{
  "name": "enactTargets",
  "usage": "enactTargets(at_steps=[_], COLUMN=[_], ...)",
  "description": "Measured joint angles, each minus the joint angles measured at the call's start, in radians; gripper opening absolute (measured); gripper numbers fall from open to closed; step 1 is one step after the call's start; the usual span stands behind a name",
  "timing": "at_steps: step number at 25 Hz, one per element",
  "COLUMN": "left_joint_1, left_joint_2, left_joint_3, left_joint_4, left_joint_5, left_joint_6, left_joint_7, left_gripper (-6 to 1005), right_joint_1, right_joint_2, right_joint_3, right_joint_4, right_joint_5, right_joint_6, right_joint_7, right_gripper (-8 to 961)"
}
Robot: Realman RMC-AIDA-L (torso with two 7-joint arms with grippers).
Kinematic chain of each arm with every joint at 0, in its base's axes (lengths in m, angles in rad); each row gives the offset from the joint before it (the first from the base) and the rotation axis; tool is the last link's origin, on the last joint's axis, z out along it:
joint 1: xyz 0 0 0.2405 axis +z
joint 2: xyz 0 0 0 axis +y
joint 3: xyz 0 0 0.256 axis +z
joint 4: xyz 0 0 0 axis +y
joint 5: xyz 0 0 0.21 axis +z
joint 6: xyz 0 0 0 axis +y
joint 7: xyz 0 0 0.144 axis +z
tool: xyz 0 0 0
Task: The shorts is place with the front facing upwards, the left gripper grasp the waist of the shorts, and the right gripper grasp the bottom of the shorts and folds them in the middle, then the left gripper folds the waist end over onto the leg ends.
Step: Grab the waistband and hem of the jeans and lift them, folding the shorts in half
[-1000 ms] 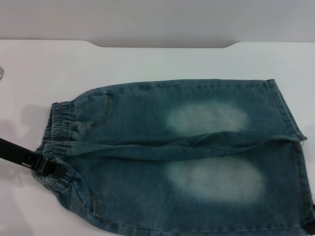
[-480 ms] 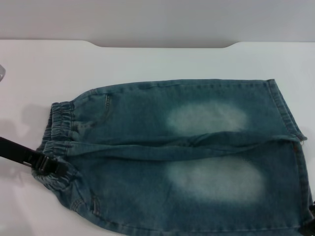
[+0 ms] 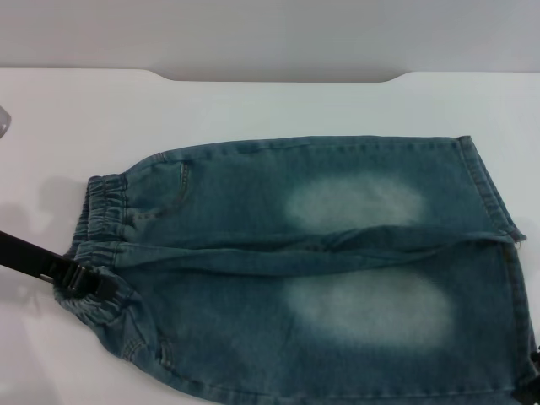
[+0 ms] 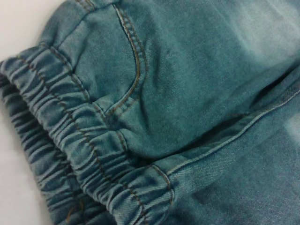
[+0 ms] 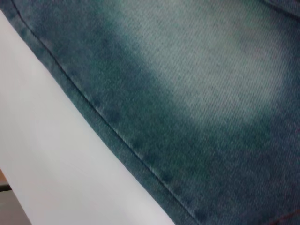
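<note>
Shorts (image 3: 321,270) of faded blue denim lie flat on the white table (image 3: 253,105), filling the middle and lower part of the head view, the waist of the shorts (image 3: 99,224) at left and the bottom of the shorts (image 3: 498,253) at right. At lower left the left gripper (image 3: 89,285) sits at the near corner of the gathered band, pinching the fabric. At the lower right edge only a dark tip of the right gripper (image 3: 535,371) shows; whether it grips cannot be told.
</note>
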Motion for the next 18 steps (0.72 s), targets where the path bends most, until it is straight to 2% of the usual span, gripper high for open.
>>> enactTargets(at_steps=[5, 11, 18], left_joint_1=[0.000, -0.001, -0.001], left_joint_2=[-0.001, -0.003, -0.003], left_joint_3=[0.000, 0.000, 0.000], left_joint_4=[0.000, 0.000, 0.000], left_joint_5=[0.000, 0.000, 0.000], left_joint_6=[-0.001, -0.002, -0.003], left_joint_7=[0.001, 0.003, 0.003], left_gripper=[74, 75, 76], right_joint_1=[-0.002, -0.007, -0.014], right_joint_2=[0.000, -0.002, -0.003], right_joint_3=[-0.010, -0.025, -0.026], right_joint_4=[-0.001, -0.008, -0.017], right_joint_5=[0.000, -0.001, -0.005], right_joint_6=[0.001, 0.001, 0.001], right_joint_7=[-0.002, -0.004, -0.006], right_gripper=[502, 269, 131])
